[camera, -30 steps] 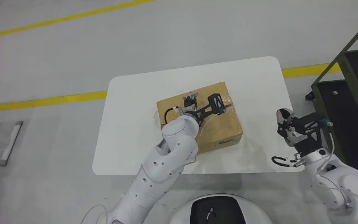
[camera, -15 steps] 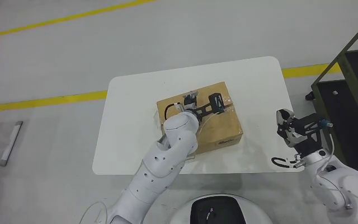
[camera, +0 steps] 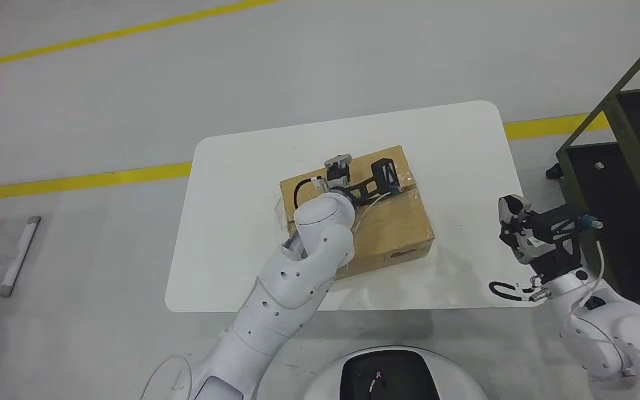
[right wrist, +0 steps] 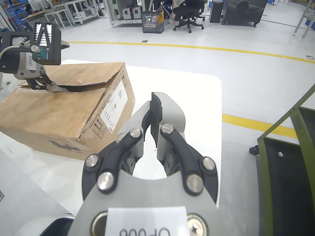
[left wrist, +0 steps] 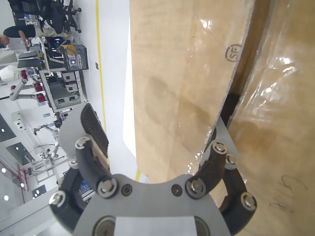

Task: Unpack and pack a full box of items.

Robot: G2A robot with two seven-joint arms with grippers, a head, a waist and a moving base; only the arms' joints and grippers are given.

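Left tool shifted across the box, fingers apart; right tool closed.

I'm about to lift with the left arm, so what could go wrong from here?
The left tool is open with one finger hooked under the flap, so the flap may slip off. Nothing holds the box down; the right tool is shut, off to the side, so the box could drag or tilt.
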